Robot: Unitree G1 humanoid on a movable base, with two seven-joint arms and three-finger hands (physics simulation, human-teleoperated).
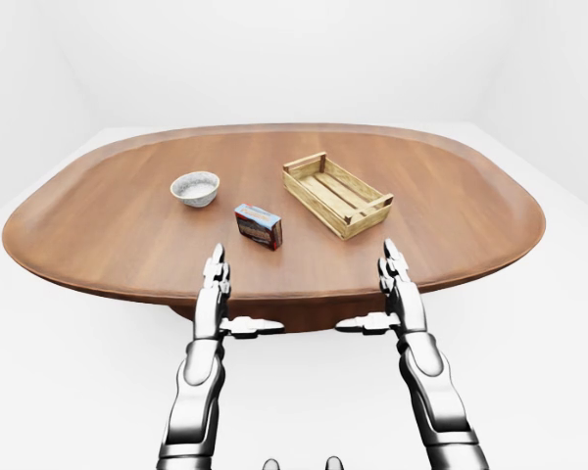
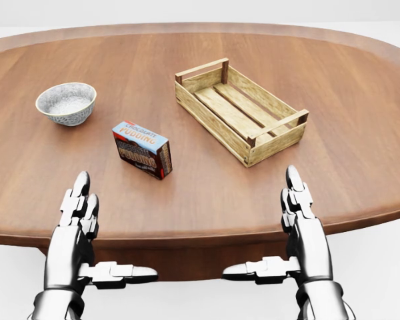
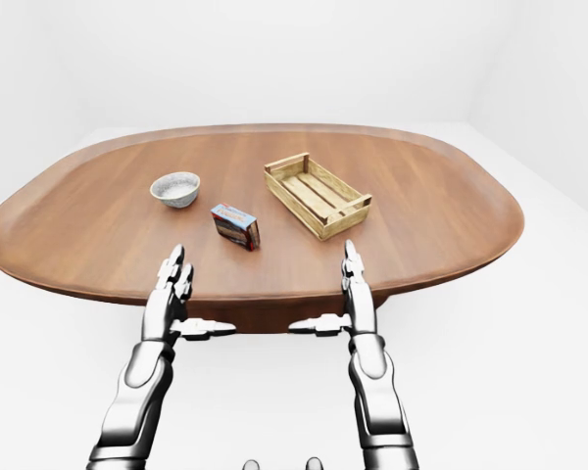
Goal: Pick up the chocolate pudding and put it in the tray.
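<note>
Here, surface [image 2: 360,87]: lying as a brown wooden oval, spreading across most of the head view, near rim running along the bottom.
Chocolate pudding [image 2: 142,149]: resting on the surface, a small box with a blue top panel and dark sides, turned at an angle; sitting left of centre in the head view, between the bowl and the tray, touching neither.
Tray [image 2: 240,110]: standing right of the pudding as a slatted wooden crate, set diagonally, long axis running from upper left to lower right; holding nothing visible inside.
Bowl [image 2: 66,103]: sitting at the left of the head view, pale and speckled, upright, well apart from the tray.
Left hand [image 2: 77,223]: hovering at the near rim, below and left of the pudding, clear of it; fingers [image 2: 80,190] stretching straight toward the top of the view, thumb pointing inward to the right, spread apart and gripping nothing.
Right hand [image 2: 300,223]: hovering at the near rim, below the tray's lower right corner; fingers [image 2: 295,183] extending straight, thumb pointing left, likewise apart and holding nothing.
Surroundings: showing plain white floor and walls in the eye views.
</note>
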